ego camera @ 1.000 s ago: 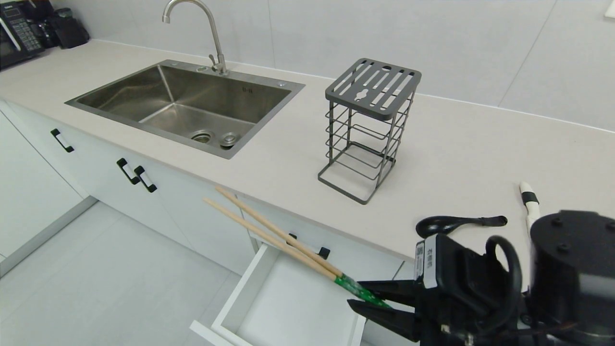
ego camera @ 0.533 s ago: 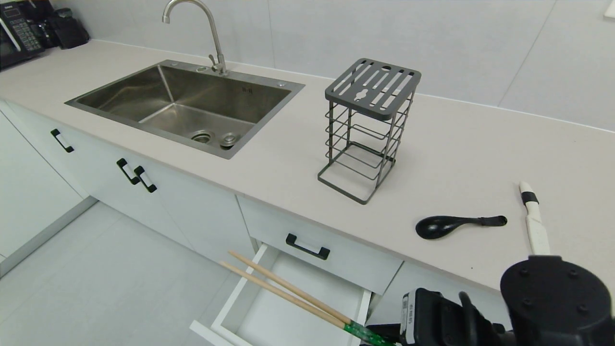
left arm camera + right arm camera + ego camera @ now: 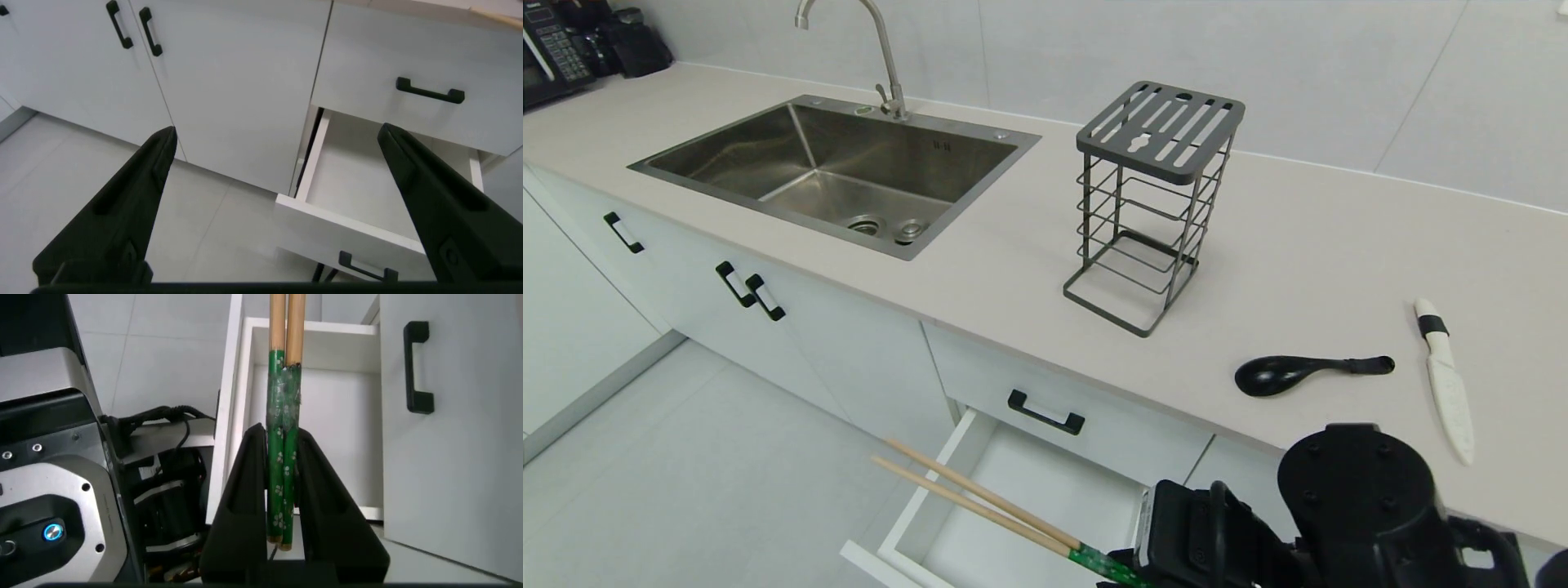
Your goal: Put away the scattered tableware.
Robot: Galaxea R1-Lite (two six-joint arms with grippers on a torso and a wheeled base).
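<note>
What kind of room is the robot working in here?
Most likely a kitchen: a stainless sink with a faucet set in a long countertop, white cabinets with an open drawer below, and tableware around: a black spoon, a knife, chopsticks.

- My head camera sat high above the open drawer (image 3: 1029, 498), looking forward and down past it, over the countertop (image 3: 1298, 245) to the wall (image 3: 1298, 65) behind.
- My left wrist camera stood back from the drawer's front, facing it and the cabinet doors (image 3: 237, 82) beside it.
- My right wrist camera hung close over the drawer, looking down into it.
- All three views shared the drawer.
</note>
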